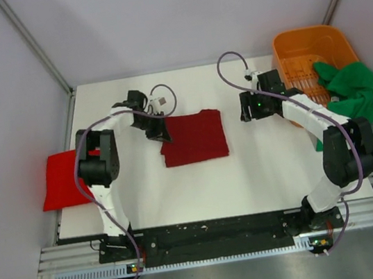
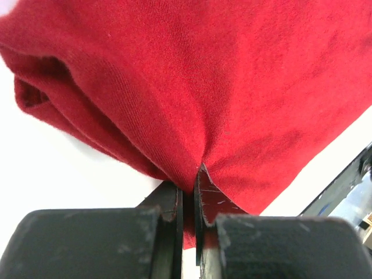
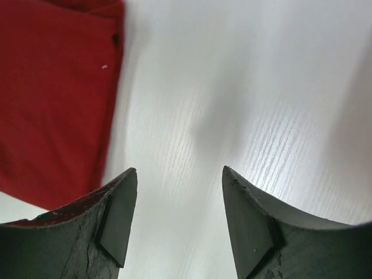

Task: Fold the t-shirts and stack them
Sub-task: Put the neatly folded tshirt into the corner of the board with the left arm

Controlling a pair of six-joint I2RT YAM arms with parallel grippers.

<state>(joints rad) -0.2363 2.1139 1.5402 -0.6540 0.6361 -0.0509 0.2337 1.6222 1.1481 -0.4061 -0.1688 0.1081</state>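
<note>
White table (image 1: 260, 163). My left gripper (image 2: 189, 185) clamps the maroon t-shirt (image 1: 193, 137) by its edge; my right gripper (image 3: 178, 171) gapes empty beside it. Fold looks done; next, stack it.

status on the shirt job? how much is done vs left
Done: the bright red t-shirt lies as a flat folded rectangle at the left edge of the table. In hand: the left gripper is shut on the edge of the maroon t-shirt, a folded square mid-table; the right gripper is open over bare wood. Left: the green t-shirt is crumpled over the orange basket, and nothing is stacked.
</note>
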